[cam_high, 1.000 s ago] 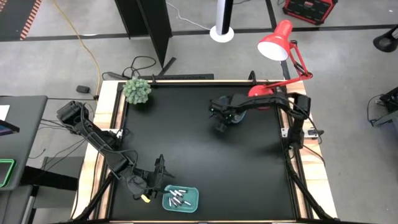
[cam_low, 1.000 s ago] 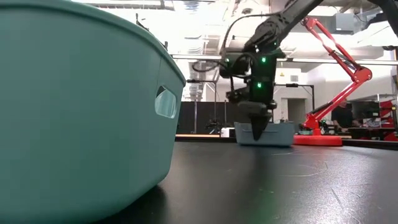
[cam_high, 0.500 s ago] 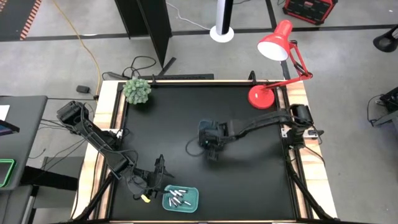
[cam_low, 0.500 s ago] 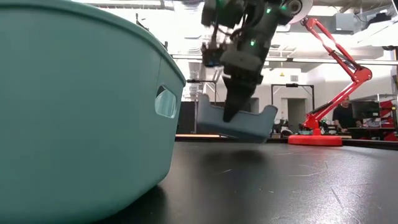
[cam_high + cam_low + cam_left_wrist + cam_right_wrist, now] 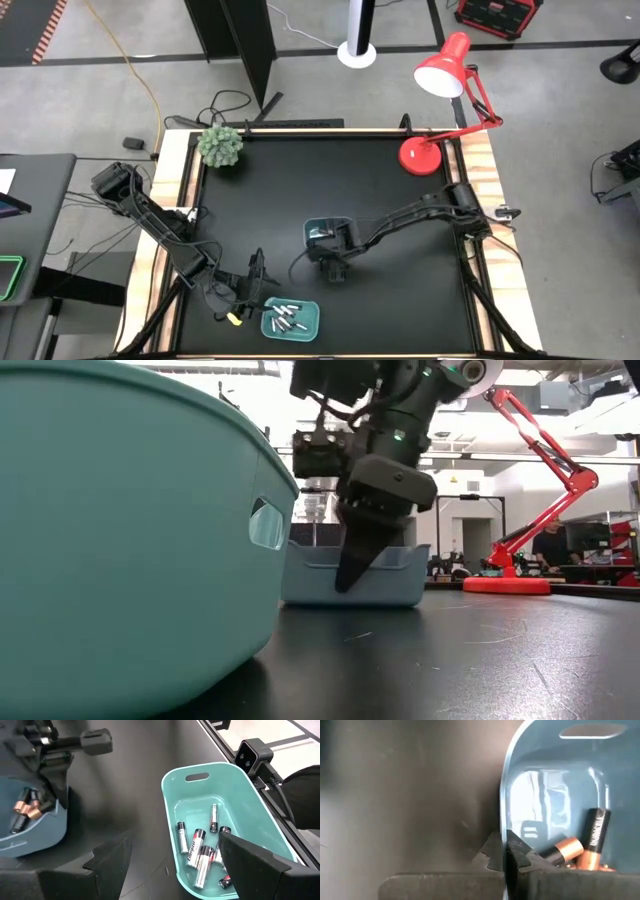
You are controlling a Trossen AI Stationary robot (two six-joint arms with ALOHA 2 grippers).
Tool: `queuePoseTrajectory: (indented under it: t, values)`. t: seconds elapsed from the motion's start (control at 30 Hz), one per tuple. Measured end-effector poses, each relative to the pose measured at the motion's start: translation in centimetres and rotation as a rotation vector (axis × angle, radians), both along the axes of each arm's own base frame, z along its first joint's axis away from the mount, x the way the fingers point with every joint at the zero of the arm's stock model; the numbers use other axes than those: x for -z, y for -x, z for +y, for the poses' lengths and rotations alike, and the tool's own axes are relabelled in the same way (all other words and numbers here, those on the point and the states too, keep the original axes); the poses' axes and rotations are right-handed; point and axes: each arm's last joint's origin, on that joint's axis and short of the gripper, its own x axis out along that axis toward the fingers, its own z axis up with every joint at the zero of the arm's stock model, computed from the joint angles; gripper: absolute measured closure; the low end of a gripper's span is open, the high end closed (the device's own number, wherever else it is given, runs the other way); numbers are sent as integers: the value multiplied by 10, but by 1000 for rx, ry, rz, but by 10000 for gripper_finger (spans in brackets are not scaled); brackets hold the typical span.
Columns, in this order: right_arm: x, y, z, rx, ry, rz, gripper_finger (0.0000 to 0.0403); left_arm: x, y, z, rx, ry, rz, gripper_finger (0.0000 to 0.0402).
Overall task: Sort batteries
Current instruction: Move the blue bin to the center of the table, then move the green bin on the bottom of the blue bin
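A blue tray (image 5: 318,232) sits at mid table, with copper-ended batteries (image 5: 575,847) lying in it. My right gripper (image 5: 325,252) reaches in from the right and is shut on the tray's wall; the low view shows it from the side (image 5: 347,575). A teal tray (image 5: 292,318) at the near edge holds several silver-and-dark batteries (image 5: 200,852) lying flat on its floor. My left gripper (image 5: 175,870) stays open just left of the teal tray, touching nothing. My right gripper pinches the rim of the blue tray's side wall (image 5: 504,820), one finger (image 5: 492,855) outside the wall and the other inside. The fingers come steeply from above, tilted toward the near edge. The tray stands level and low at the table top (image 5: 395,575).
A red desk lamp (image 5: 440,90) stands at the far right corner and a small green plant (image 5: 220,146) at the far left corner. The black table top (image 5: 400,300) lies bare between the trays and to the right. The teal tray's wall (image 5: 130,540) fills the low view's left.
My right gripper has swung from just right of the table's centre toward the near edge and the teal tray, rolling as it went, with the blue tray in its hold. The tray was lifted and tilted half a second ago; now it is level and low.
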Motion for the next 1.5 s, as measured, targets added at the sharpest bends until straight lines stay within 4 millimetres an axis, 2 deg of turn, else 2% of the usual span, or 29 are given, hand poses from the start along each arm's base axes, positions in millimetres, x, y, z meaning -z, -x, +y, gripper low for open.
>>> queuePoseTrajectory:
  t: [0.17, 0.33, 0.57, 0.67, 0.77, 0.9, 1.07, 1.3, 1.5]
  values:
    - [-1, -12, 3, -1, 14, 77, 392, 0, 0, 0, 0, 0, 0, 110]
    - [-6, -16, 1, 10, 34, 79, 346, 0, 0, 0, -2, 2, 1, 110]
    - [-35, -11, -2, 15, 26, 15, 274, 1, 0, 0, -10, 12, 8, 110]
    - [-49, -6, 5, 5, 19, -23, 255, 4, 6, 1, -33, 20, 62, 110]
    - [-62, -1, 23, -36, 6, -78, 246, 4, 18, 0, -41, 11, 110, 114]
    - [-66, 4, 57, -152, -6, -136, 244, -7, 36, -3, -41, 32, 94, 126]
    - [-71, 12, 102, -294, -27, -245, 253, -13, 58, -17, 34, 101, 95, 141]
    - [-72, 27, 141, -347, -84, -289, 280, 13, 57, -34, 16, 139, 187, 158]
    - [-65, 39, 156, -225, -169, -250, 284, 37, 49, -48, 30, 179, 243, 164]
